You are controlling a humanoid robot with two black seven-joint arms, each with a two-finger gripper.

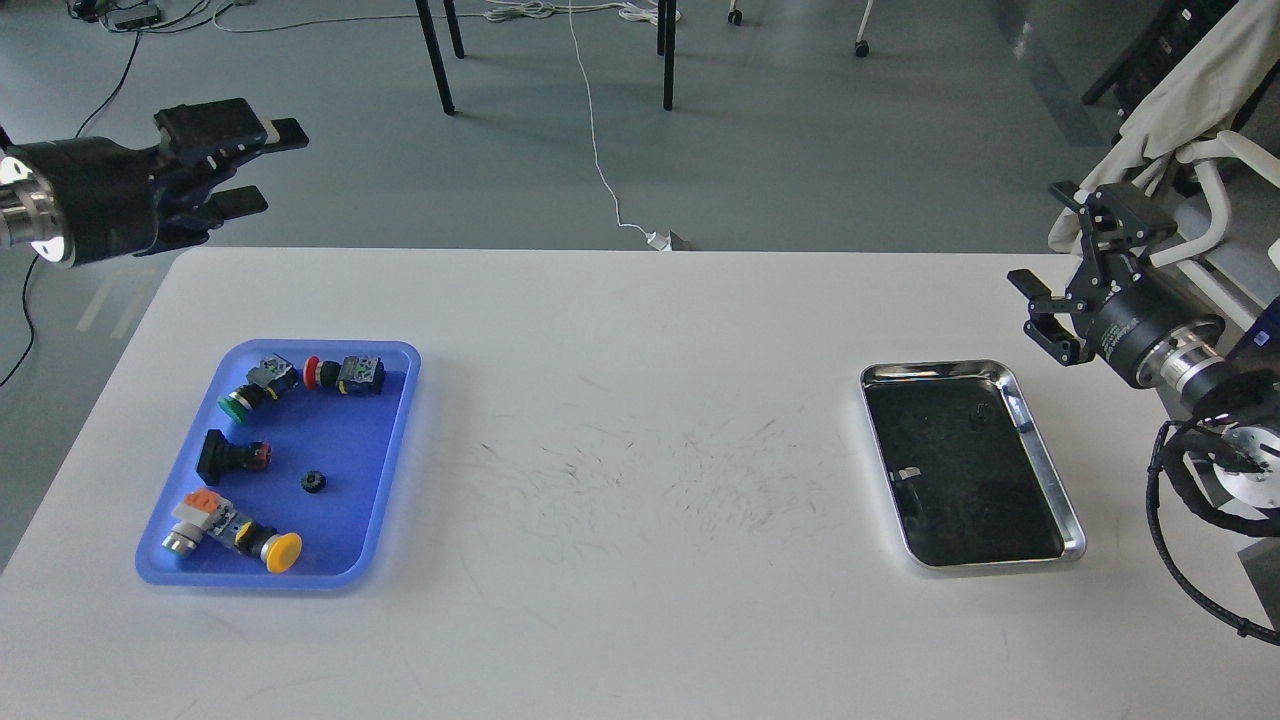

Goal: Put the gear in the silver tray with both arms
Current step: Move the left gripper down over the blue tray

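Left gripper [262, 165] hangs beyond the table's far left corner, jaws spread wide, nothing between them. Right gripper [1058, 262] hovers past the far right corner of the silver tray [1048, 470], also open and empty. The gear [313, 482], a small black toothed piece, lies in the blue tray [395, 440], toward me and slightly right of the left gripper, well apart from it and far lower. Step in hand, as I read it: the left arm's reach to the gear. To do it well, come down from straight above, fingers straddling the gear and clear of the black-capped switch [232, 455] beside it and the yellow-capped one [262, 543] nearer me; close only once low enough to grip its sides. The silver tray sits bare, just toward me from the right gripper, ready to receive.
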